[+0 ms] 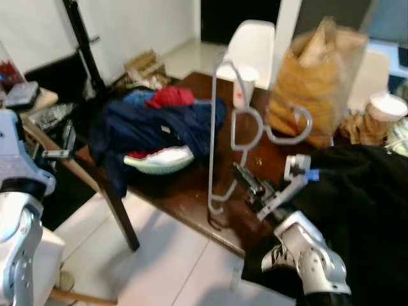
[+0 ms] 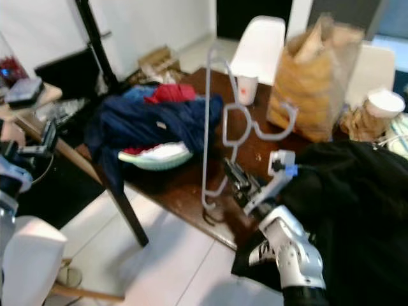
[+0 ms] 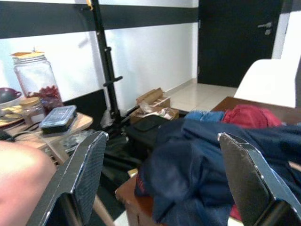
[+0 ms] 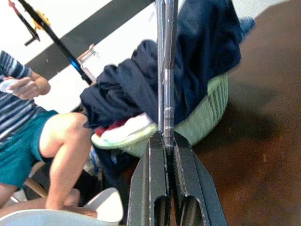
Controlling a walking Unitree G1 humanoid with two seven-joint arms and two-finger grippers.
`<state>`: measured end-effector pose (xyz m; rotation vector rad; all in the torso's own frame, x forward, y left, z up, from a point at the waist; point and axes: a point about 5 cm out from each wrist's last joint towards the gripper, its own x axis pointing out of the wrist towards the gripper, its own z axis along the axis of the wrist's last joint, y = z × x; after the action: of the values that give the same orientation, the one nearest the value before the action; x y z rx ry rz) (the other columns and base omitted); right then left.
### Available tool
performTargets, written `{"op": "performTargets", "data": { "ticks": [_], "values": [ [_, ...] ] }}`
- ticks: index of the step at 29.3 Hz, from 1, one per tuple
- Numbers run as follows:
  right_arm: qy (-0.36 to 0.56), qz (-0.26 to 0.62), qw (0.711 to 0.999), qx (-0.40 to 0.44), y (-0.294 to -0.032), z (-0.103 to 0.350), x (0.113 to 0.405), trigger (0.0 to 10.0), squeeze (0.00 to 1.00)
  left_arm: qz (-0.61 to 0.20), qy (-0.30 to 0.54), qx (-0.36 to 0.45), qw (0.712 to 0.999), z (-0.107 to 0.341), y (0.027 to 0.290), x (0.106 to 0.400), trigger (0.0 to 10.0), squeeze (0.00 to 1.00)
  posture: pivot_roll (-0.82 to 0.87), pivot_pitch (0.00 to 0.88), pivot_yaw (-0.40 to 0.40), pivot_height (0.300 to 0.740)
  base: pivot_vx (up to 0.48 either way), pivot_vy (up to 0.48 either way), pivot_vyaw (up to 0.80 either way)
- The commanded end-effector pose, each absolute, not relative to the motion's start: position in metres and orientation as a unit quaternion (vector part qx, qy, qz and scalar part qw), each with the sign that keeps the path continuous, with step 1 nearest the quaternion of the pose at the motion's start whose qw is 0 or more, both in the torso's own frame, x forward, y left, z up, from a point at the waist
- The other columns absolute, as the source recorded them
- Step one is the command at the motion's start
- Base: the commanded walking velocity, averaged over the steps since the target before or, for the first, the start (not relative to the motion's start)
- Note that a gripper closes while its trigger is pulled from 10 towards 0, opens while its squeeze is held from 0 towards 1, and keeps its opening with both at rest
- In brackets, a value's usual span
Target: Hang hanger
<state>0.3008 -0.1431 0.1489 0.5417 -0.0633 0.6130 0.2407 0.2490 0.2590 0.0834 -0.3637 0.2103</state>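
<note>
Fingers of right gripper (image 4: 167, 146) pinched tight on grey hanger (image 1: 220, 127) | hanger upright over brown tabletop (image 1: 191, 188), hook pointing toward paper bag (image 1: 312, 76) | left gripper (image 3: 164, 183) spread wide, empty, facing navy clothes (image 3: 207, 165) | green laundry basket (image 4: 204, 115) on tabletop beside hanger | seated person (image 4: 28, 127) behind basket

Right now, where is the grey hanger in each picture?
Left eye view: hanger stands upright in the middle, over the brown table.
Right eye view: hanger upright, middle.
Left wrist view: not in it.
Right wrist view: hanger's bar runs up from the right end effector.
Shared landmark: the navy clothes heaped in the green basket.
</note>
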Motion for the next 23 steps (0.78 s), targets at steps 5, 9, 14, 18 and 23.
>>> {"op": "performTargets", "data": {
  "ticks": [5, 9, 14, 18, 23],
  "values": [
    [-0.020, 0.302, 0.912, 0.276, -0.140, 0.145, 0.299, 10.0, 0.00, 0.017, -0.172, 0.020, 0.985, 0.258, 0.233, 0.244, 10.0, 0.00, 0.02, 0.070, -0.001, 0.740, 0.254, 0.000, -0.80],
    [-0.020, 0.302, 0.911, 0.278, -0.141, 0.145, 0.299, 10.0, 0.00, -0.058, -0.171, 0.008, 0.984, 0.260, 0.216, 0.242, 10.0, 0.00, 0.02, 0.072, -0.001, 0.740, 0.000, 0.000, -0.80],
    [-0.021, 0.302, 0.911, 0.279, -0.142, 0.145, 0.299, 10.0, 0.00, -0.082, -0.152, 0.017, 0.985, 0.253, 0.210, 0.241, 10.0, 0.00, 0.02, 0.075, -0.003, 0.740, 0.000, 0.000, -0.80],
    [-0.021, 0.299, 0.913, 0.278, -0.143, 0.145, 0.299, 10.0, 0.00, -0.080, -0.143, 0.023, 0.986, 0.250, 0.212, 0.241, 10.0, 0.00, 0.02, 0.076, -0.004, 0.740, 0.000, 0.000, -0.80],
    [-0.021, 0.291, 0.914, 0.283, -0.145, 0.144, 0.300, 10.0, 0.00, -0.063, -0.090, 0.079, 0.991, 0.234, 0.222, 0.242, 10.0, 0.00, 0.02, 0.078, 0.000, 0.740, 0.000, 0.000, -0.30]
  ]
}}
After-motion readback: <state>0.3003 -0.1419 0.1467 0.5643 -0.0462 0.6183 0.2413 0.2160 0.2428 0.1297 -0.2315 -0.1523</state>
